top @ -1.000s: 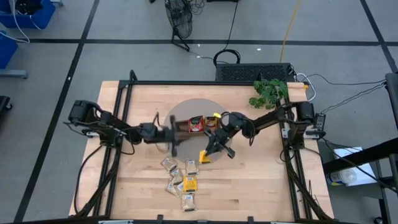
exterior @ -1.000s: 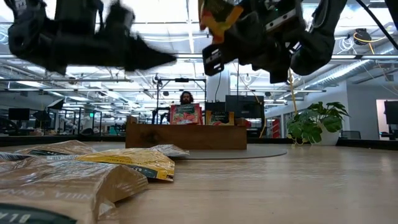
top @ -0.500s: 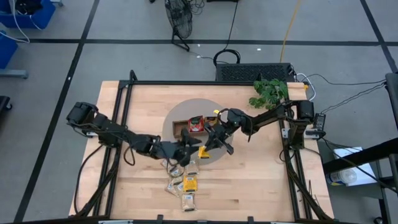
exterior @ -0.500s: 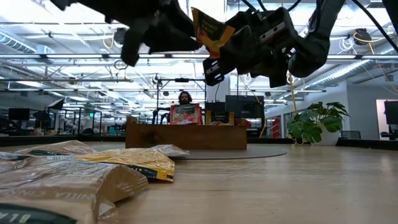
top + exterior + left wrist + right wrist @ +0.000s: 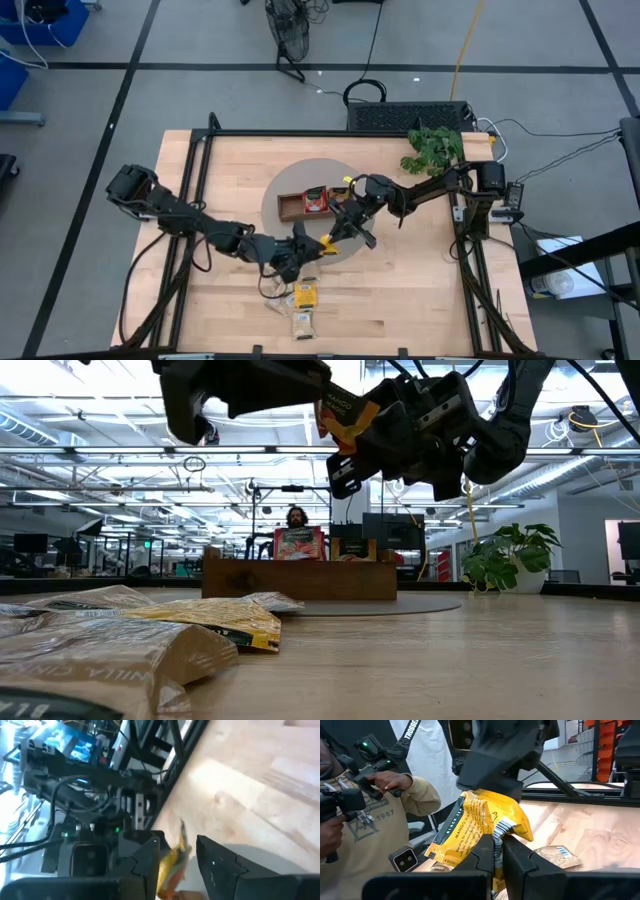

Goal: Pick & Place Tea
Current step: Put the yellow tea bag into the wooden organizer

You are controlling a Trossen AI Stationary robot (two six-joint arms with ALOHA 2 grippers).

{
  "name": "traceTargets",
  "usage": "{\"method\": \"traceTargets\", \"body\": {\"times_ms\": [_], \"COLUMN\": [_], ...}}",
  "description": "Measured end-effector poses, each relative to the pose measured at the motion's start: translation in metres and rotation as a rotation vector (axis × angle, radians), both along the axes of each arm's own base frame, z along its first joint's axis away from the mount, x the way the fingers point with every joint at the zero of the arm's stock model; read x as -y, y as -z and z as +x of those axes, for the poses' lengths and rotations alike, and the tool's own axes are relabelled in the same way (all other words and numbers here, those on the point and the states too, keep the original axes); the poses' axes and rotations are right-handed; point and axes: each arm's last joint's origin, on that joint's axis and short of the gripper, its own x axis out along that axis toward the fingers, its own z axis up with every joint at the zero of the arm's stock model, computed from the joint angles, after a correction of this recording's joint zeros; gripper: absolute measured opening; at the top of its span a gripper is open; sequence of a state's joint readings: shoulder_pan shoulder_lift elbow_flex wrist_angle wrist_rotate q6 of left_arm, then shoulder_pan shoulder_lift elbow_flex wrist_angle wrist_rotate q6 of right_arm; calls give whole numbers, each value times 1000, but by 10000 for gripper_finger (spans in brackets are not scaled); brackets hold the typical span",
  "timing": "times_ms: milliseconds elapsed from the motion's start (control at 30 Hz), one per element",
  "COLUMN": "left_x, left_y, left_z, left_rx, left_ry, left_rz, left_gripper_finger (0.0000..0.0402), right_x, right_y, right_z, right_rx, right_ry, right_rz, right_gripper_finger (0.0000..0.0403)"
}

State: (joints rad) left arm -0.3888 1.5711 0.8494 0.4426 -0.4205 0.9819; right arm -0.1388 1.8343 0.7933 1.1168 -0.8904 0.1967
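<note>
Left claw [image 5: 300,247] is held high over the counter [image 5: 420,290], right above the loose pile of tea sachets [image 5: 298,300] near the front edge; fingers part-open with a gap between them, gripping nothing, though its wrist view shows a yellow sachet edge in that gap. The pile is beige and yellow packets, flat on the wood. Just past it, a yellow mango sachet [image 5: 329,245] hangs in the air, pinched at its lower edge by the right claw [image 5: 337,239], fingers clamped tight on it; the left claw is just beside the packet. Behind that, the wooden tray [image 5: 302,204] sits on the round grey mat [image 5: 305,180], with a red sachet [image 5: 316,200] standing upright in it. Potted plant [image 5: 432,148] at the far right corner. A person [image 5: 365,820] stands beyond the counter holding a device.
</note>
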Motion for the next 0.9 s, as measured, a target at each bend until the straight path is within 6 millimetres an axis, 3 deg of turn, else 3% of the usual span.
{"method": "traceTargets", "body": {"times_ms": [367, 467, 633, 900], "left_x": [-12, -8, -1, -1], "left_y": [1, 1, -2, -2], "left_z": [5, 4, 2, 2], "left_rx": [-11, -15, 9, 14], "left_ry": [11, 81, 148, 116], "left_rz": [-18, 13, 32, -58], "left_gripper_finger": [128, 100, 13, 4], "right_x": [-8, -8, -8, -7], "right_y": [0, 0, 1, 2], "right_z": [1, 1, 1, 2], "right_rx": [0, -3, -7, -17], "right_ry": [-20, -21, -9, 65], "right_rz": [0, 0, 0, -2], "right_gripper_finger": [10, 10, 10, 16]}}
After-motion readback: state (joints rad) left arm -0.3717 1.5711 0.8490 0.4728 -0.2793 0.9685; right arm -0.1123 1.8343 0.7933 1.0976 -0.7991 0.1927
